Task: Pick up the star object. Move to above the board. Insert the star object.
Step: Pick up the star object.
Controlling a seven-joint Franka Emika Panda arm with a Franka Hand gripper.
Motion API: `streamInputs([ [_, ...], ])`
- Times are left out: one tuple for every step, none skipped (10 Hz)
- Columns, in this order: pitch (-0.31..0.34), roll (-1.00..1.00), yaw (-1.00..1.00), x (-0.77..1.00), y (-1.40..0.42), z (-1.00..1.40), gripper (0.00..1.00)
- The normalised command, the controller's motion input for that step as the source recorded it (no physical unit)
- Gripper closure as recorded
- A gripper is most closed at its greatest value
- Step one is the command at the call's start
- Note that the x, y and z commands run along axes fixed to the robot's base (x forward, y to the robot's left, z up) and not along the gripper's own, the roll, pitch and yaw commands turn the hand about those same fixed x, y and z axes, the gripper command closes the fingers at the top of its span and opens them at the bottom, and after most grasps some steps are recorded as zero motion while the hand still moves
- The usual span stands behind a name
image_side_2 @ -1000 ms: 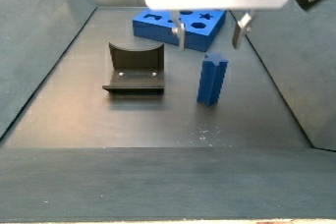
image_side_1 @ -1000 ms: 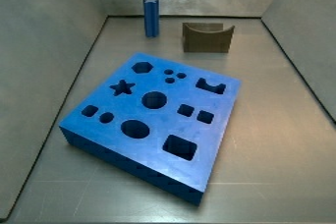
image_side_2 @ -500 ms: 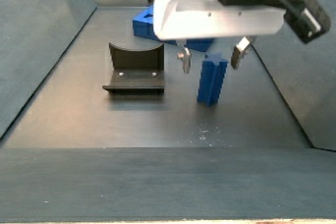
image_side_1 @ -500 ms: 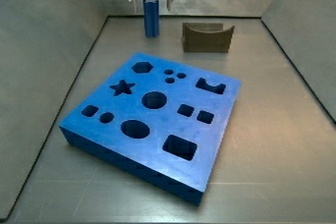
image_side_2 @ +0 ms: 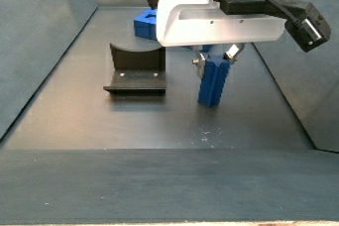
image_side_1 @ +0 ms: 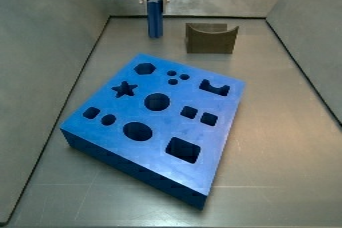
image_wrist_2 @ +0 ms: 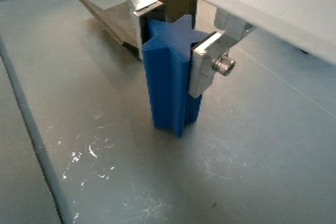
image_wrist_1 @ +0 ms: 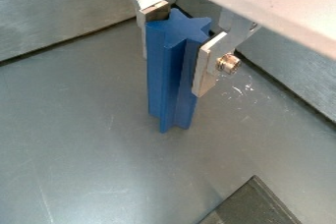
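White-bodied tool [image_side_2: 213,59], silver plate fingers [image_wrist_1: 210,61]

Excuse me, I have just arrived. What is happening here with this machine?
The robot arm's gripper is down around the top of the tall blue star-shaped post, which stands upright on the grey floor. Its silver fingers sit on either side of the post, but a firm grasp cannot be confirmed. The large blue board with shaped holes lies apart, and a dark olive notched block rests nearby.

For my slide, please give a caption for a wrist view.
The hand brackets the top of the upright star object, standing on the floor.
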Motion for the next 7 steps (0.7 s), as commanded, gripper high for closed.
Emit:
streamInputs([
  [0.000,0.00,0.00,0.00,0.00,0.00,1.00],
  [0.000,0.00,0.00,0.00,0.00,0.00,1.00],
  [0.000,0.00,0.00,0.00,0.00,0.00,1.00],
  [0.000,0.00,0.00,0.00,0.00,0.00,1.00],
  [0.000,0.00,0.00,0.00,0.00,0.00,1.00],
  [0.000,0.00,0.00,0.00,0.00,0.00,1.00],
  [0.000,0.00,0.00,0.00,0.00,0.00,1.00],
])
